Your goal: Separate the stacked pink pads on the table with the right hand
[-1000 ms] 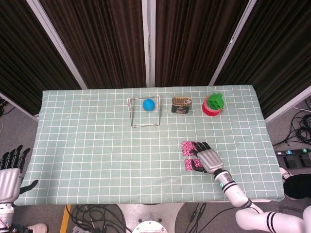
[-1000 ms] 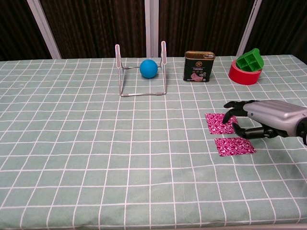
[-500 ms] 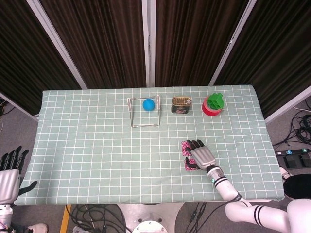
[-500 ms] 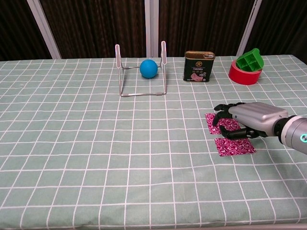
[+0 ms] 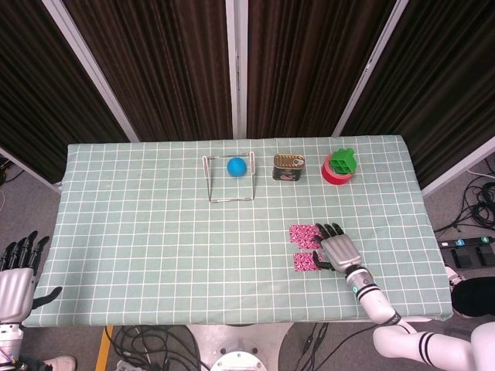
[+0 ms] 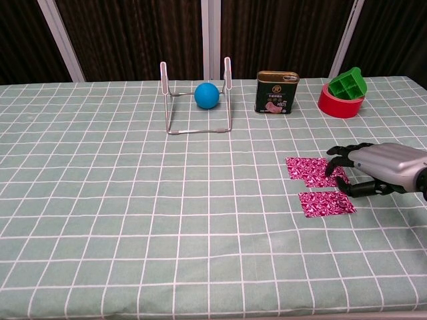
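Note:
Three pink patterned pads lie flat, the far two overlapping, on the green checked cloth. The far pads sit just behind the near pad (image 5: 307, 263) (image 6: 325, 203), with a strip of cloth between them. My right hand (image 5: 340, 250) (image 6: 375, 173) lies palm down at their right side, fingers spread. Its fingertips (image 6: 333, 163) reach the top far pad's right edge, and it holds nothing. My left hand (image 5: 15, 272) hangs off the table's left front corner, fingers apart and empty; the chest view does not show it.
Along the back stand a wire rack (image 5: 229, 179) (image 6: 197, 100) with a blue ball (image 5: 237, 166) (image 6: 207, 95), a dark tin (image 5: 288, 167) (image 6: 277, 93), and a red tape roll (image 5: 336, 175) (image 6: 339, 103) topped by a green block (image 5: 343, 161) (image 6: 349, 83). The table's front edge runs close below the right forearm.
My right hand had covered the far pads half a second ago; it has since slid right, drawing the top far pad along. The other two pads stayed where they were.

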You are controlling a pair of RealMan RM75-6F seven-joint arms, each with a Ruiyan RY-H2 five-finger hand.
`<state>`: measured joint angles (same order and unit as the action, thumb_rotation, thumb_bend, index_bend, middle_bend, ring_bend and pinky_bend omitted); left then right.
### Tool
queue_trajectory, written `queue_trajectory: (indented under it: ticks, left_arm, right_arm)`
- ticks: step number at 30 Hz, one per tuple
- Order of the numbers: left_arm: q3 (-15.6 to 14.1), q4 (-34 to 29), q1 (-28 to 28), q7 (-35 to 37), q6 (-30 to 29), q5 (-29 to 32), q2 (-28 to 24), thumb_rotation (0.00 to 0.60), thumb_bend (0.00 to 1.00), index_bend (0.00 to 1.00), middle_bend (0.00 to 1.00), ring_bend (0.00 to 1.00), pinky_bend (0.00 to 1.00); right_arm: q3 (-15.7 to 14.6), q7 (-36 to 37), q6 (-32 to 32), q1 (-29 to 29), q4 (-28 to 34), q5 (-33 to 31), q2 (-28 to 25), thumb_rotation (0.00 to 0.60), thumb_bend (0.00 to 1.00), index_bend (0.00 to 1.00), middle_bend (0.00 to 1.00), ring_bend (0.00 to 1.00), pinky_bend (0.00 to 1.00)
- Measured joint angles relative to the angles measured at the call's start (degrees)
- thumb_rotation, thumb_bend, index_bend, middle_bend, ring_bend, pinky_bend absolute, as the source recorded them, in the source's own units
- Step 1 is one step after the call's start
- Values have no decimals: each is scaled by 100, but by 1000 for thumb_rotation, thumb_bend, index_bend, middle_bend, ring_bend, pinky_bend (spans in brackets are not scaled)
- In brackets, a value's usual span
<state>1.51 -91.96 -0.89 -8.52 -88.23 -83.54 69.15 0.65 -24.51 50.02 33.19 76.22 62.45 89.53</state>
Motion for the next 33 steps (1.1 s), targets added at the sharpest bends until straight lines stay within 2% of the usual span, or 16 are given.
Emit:
queue_trajectory:
  ticks: [12,24,33]
  left_arm:
    - [-19,-10,-24,-11,-28,-9,2,600,72,136,51,62,80]
    - [-36,50,-65,63,-19,47,5,600,72,137,51,62,80]
    - [-34,114,-57,97,-20,15,32,600,72,136,51,62,80]
  right_arm:
    - [3,335,48,-119,207,177,-373,101,549,232,0,0,0]
    - [148,205,-214,160,82,126,231,104,549,232,0,0,0]
    - [90,108,-157,114,34,57,177,105,551,232,0,0,0]
